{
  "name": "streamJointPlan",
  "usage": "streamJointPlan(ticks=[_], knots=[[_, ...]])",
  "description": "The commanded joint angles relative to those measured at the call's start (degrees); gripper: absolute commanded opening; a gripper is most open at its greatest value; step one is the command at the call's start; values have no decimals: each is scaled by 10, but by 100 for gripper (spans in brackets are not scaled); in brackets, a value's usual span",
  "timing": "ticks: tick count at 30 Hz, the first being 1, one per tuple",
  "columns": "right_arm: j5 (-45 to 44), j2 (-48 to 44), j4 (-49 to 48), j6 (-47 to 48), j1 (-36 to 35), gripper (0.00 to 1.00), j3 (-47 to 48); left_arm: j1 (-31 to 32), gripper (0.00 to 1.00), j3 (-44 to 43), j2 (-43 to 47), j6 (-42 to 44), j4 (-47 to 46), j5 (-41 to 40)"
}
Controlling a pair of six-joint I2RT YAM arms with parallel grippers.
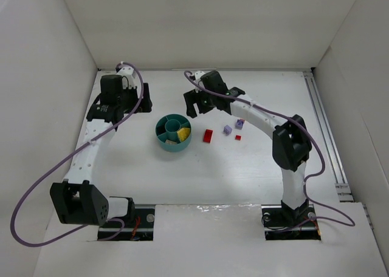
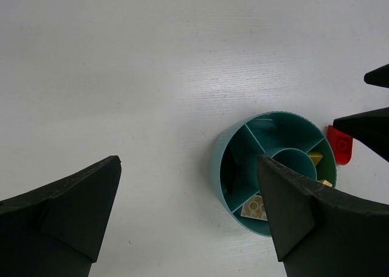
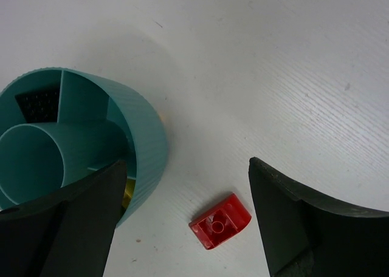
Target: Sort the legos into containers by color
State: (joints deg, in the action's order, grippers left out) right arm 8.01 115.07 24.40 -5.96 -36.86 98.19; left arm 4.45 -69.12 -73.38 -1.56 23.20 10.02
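Observation:
The teal dish (image 1: 160, 138) stands mid-table between both grippers. It holds a yellow lego (image 1: 183, 133), a white one (image 1: 172, 143) and a black one (image 3: 37, 104). On the table to its right lie a red lego (image 1: 208, 136), a smaller red one (image 1: 238, 137) and two lavender ones (image 1: 227, 130) (image 1: 239, 124). My left gripper (image 1: 144, 101) is open and empty, up and left of the dish (image 2: 220, 161). My right gripper (image 1: 196, 103) is open and empty above the gap between the dish (image 3: 149, 143) and the red lego (image 3: 220, 221).
White walls enclose the table on the left, back and right. A metal rail (image 1: 325, 137) runs along the right side. Purple cables loop from both arms.

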Motion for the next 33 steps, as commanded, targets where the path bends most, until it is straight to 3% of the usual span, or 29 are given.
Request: streamJointPlan(ticks=[1,10,25,33], knots=[[8,11,-22,16,-11,86,39,0,92,0,2,-9,-4,-1],[35,28,-16,43,-16,86,56,0,93,-5,-15,-9,-4,-1],[10,75,18,77,-33,87,85,0,97,-21,-38,-4,1,4],[3,32,40,90,-33,87,23,0,99,-21,-48,12,-4,15]])
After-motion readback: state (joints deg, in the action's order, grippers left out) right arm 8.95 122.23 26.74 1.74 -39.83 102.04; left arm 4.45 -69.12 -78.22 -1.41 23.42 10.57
